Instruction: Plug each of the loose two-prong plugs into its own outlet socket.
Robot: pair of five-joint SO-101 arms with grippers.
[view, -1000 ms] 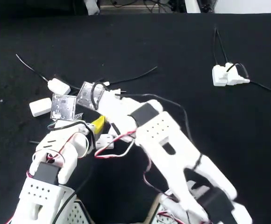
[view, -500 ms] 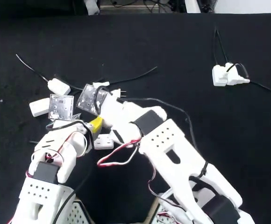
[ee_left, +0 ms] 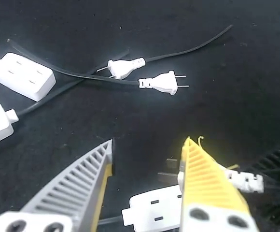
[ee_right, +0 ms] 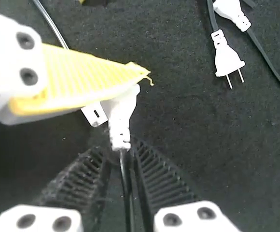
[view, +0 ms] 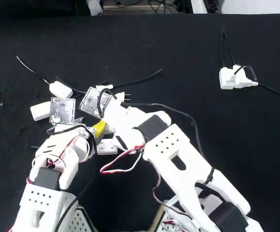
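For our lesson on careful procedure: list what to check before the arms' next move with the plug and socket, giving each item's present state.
1. Right gripper grips the plug: ok, shut on its cord end.
2. Left gripper steadies the socket: not ok, open, not around it.
3. Prongs seated: not ok, they seem bare beside the socket.
4. Prongs aligned with the socket: cannot tell, the yellow finger hides the plug's front.
5. Spare plugs out of the way: ok, lying apart.
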